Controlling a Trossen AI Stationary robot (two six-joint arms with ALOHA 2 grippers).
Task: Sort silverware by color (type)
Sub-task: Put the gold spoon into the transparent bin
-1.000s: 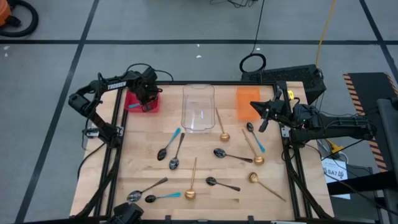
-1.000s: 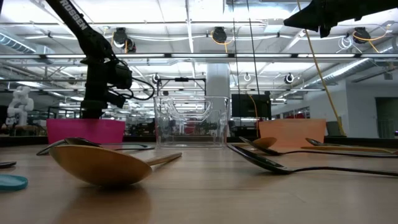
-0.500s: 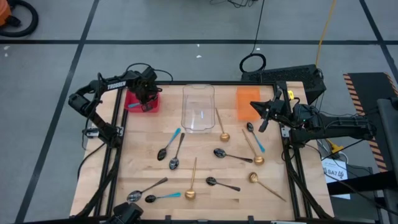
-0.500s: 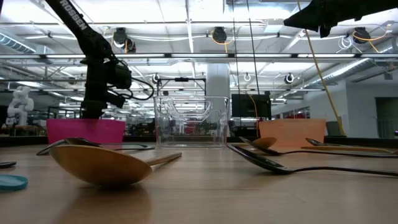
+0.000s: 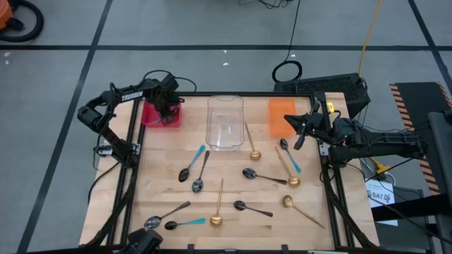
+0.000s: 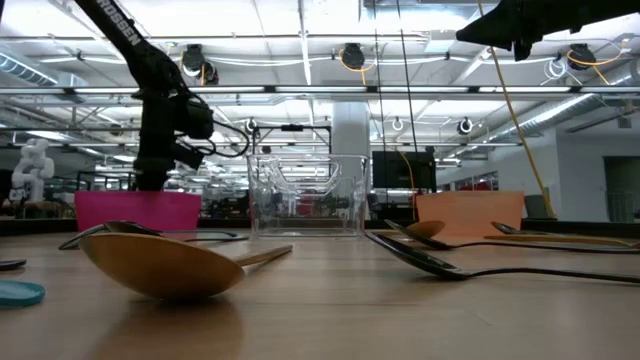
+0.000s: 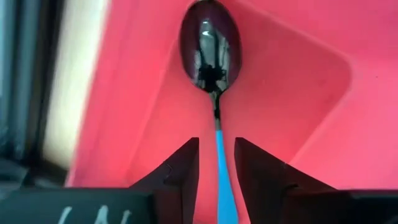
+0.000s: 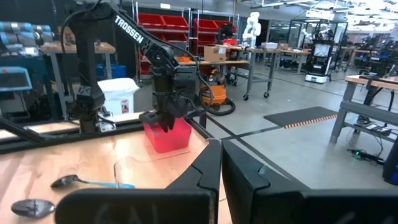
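A spoon with a dark bowl [image 7: 210, 46] and a light blue handle [image 7: 221, 168] lies on the floor of the red bin [image 5: 150, 117] at the table's far left. My left gripper [image 7: 217, 149] points down into that bin, open. Its fingers stand on either side of the blue handle, with a gap on each side. Gold spoons [image 5: 219, 204], dark spoons [image 5: 263, 176] and blue-handled spoons [image 5: 191, 164] lie scattered flat on the wooden table. My right gripper [image 5: 298, 137] hovers shut and level over the table's right edge, holding nothing.
A clear bin [image 5: 224, 121] stands at the far middle and an orange bin [image 5: 281, 116] at the far right. A gold spoon [image 5: 251, 144] lies beside the clear bin. Black frame rails run along the table's left and right edges.
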